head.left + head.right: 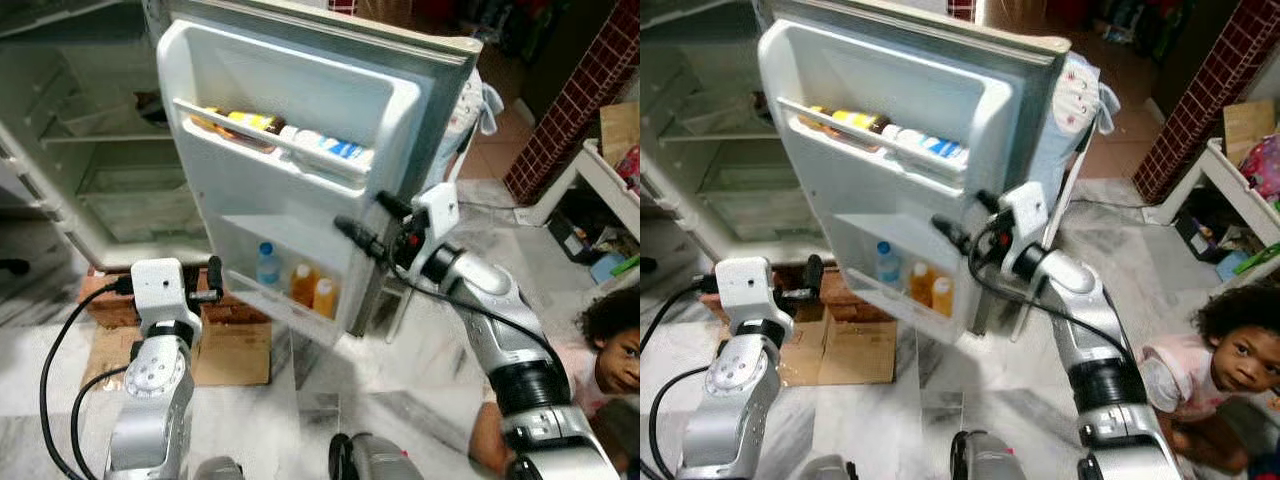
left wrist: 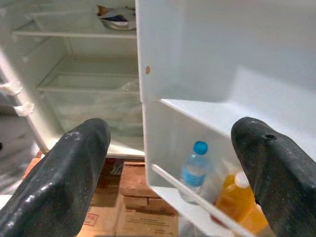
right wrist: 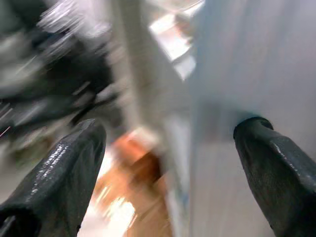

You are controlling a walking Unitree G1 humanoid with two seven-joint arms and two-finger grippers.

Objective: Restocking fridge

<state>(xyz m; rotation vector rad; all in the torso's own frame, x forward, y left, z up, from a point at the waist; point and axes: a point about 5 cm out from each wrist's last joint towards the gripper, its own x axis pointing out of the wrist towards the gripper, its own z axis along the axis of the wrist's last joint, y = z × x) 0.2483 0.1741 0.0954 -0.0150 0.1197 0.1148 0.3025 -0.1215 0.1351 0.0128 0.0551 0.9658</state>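
**Fridge door open, both grippers empty**

Fridge door (image 1: 300, 130) swung open, water bottle (image 1: 267, 266) and two orange bottles (image 1: 313, 290) in its lower shelf. Right gripper (image 1: 362, 222) spread wide at the door's outer edge. Left gripper (image 1: 212, 280) spread, just left of the shelf. Child (image 1: 1215, 370) sits right.

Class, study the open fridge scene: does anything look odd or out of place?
A person sits on the floor close beside the robot's right arm, near the open fridge door. The fridge stands on bricks and flattened cardboard.
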